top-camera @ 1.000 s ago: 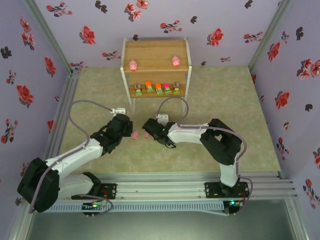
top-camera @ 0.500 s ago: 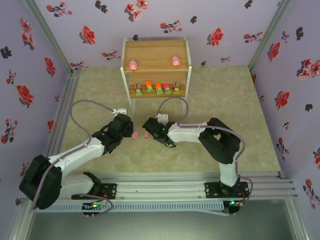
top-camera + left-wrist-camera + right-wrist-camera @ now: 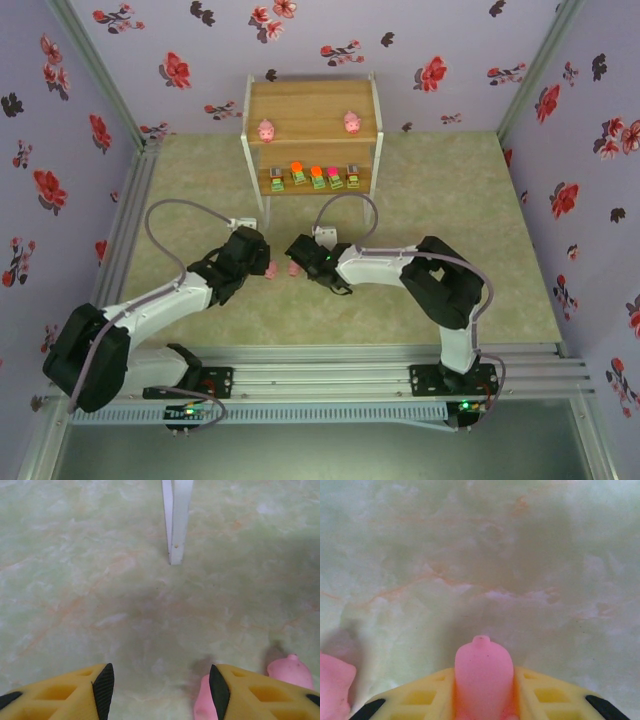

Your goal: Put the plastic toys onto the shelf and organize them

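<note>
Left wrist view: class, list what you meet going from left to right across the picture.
Yellow plastic finger with black pad → white metal shelf leg → rounded pink plastic pig toy, low in the picture → second pink pig toy, near the right edge.

Bright, even light, soft shadows; pink pig [image 3: 483, 675] slightly out of focus in right wrist view

A pale green marbled desk [image 3: 450, 200] is enclosed left, right and far by lilac walls [image 3: 150, 40] printed with red and black flowers. Aluminium rails [image 3: 330, 362] run along its near edge.
</note>
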You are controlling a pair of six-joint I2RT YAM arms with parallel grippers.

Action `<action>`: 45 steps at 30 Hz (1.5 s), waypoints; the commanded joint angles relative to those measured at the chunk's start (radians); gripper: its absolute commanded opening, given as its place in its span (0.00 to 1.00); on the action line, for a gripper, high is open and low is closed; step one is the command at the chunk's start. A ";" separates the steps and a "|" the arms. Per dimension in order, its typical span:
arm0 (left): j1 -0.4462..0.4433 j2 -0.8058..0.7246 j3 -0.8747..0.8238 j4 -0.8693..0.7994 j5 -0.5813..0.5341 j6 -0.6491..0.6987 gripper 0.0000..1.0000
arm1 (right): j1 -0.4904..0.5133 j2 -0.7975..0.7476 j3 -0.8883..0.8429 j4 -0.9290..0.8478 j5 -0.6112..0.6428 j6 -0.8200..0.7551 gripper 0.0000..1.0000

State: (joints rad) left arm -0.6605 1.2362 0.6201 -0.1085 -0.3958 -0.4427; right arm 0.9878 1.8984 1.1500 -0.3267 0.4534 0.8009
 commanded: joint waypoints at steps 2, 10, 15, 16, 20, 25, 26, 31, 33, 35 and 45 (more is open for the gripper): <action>0.007 0.013 0.032 0.033 0.040 0.002 0.58 | 0.004 -0.091 -0.001 -0.065 0.065 -0.021 0.03; 0.008 0.023 0.031 0.055 0.099 0.015 0.59 | 0.013 -0.232 0.052 -0.173 0.123 -0.064 0.02; 0.007 0.030 0.034 0.056 0.109 0.018 0.59 | 0.015 -0.322 0.120 -0.248 0.163 -0.113 0.02; 0.006 0.031 0.032 0.058 0.112 0.018 0.59 | 0.014 -0.339 0.138 -0.266 0.169 -0.127 0.02; 0.007 0.042 0.036 0.061 0.117 0.020 0.59 | 0.015 -0.382 0.242 -0.331 0.201 -0.184 0.03; 0.007 0.055 0.039 0.064 0.124 0.019 0.59 | 0.012 -0.390 0.405 -0.397 0.237 -0.263 0.03; 0.007 0.056 0.040 0.064 0.124 0.020 0.60 | 0.010 -0.388 0.439 -0.407 0.243 -0.278 0.03; 0.007 0.055 0.038 0.067 0.126 0.019 0.60 | -0.017 -0.346 0.600 -0.440 0.251 -0.341 0.04; 0.007 0.058 0.038 0.068 0.129 0.020 0.60 | -0.032 -0.319 0.665 -0.459 0.248 -0.358 0.04; 0.007 0.062 0.040 0.069 0.131 0.019 0.60 | -0.049 -0.290 0.726 -0.468 0.239 -0.376 0.04; 0.007 0.084 0.047 0.078 0.158 0.012 0.60 | -0.107 -0.130 1.020 -0.533 0.211 -0.444 0.05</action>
State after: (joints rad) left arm -0.6605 1.3033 0.6350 -0.0563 -0.2562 -0.4389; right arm 0.8928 1.7336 2.0914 -0.8154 0.6640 0.4019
